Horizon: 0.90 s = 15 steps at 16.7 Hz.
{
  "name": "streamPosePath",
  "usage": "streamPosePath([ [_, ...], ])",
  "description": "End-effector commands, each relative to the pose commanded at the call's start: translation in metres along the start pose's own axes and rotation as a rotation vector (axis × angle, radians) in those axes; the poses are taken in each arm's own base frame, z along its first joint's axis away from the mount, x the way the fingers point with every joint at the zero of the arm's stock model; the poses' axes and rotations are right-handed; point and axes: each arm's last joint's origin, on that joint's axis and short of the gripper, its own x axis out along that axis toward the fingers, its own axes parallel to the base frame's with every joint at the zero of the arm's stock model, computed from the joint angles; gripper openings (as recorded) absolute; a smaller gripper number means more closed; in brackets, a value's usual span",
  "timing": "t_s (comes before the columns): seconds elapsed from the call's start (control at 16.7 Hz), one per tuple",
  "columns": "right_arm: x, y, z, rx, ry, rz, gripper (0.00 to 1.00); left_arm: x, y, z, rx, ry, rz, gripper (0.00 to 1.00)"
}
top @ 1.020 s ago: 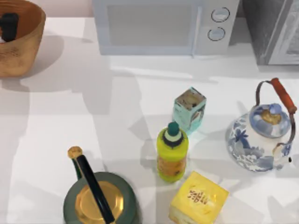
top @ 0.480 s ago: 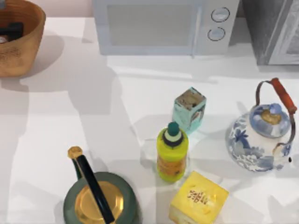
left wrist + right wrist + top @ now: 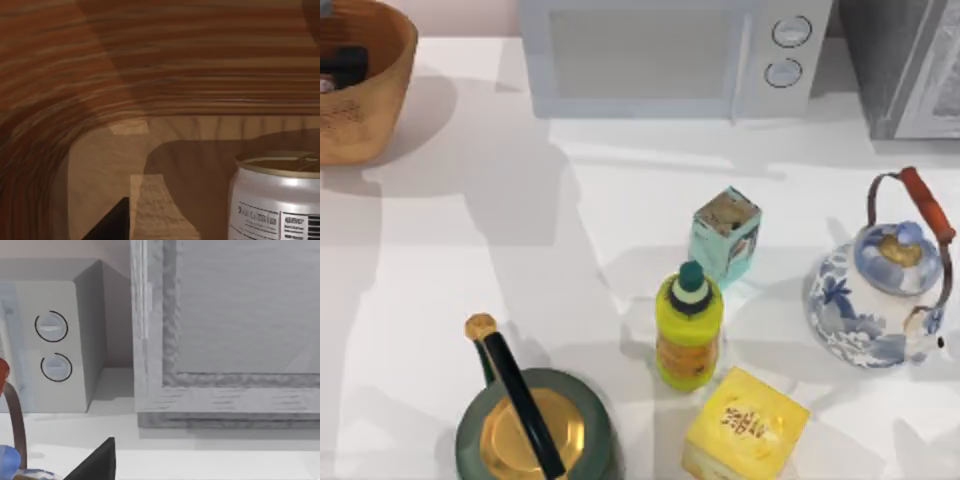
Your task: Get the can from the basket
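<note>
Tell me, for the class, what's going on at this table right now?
The left arm is reaching into the woven basket at the table's far left corner, its pincer low inside. The left wrist view shows the can standing upright on the basket floor, close by and not yet lifted. The right arm is parked, its camera facing the grey cabinet.

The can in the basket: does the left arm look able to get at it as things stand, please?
Probably yes. The left gripper is down inside the basket, and its wrist view shows the can upright on the basket floor close by, with nothing between them.
</note>
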Motion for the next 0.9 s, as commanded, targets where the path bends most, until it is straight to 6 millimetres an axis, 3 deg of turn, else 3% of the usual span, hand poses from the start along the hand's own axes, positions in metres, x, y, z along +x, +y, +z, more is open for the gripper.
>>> streamPosePath([
  [0.6,0.0000,0.0000,0.0000,0.000,0.000,0.000,1.00,0.0000,0.0000,0.0000,0.000,0.000,0.000,0.02],
  [0.9,0.0000,0.0000,0.0000,0.000,0.000,0.000,1.00,0.0000,0.0000,0.0000,0.000,0.000,0.000,0.00],
])
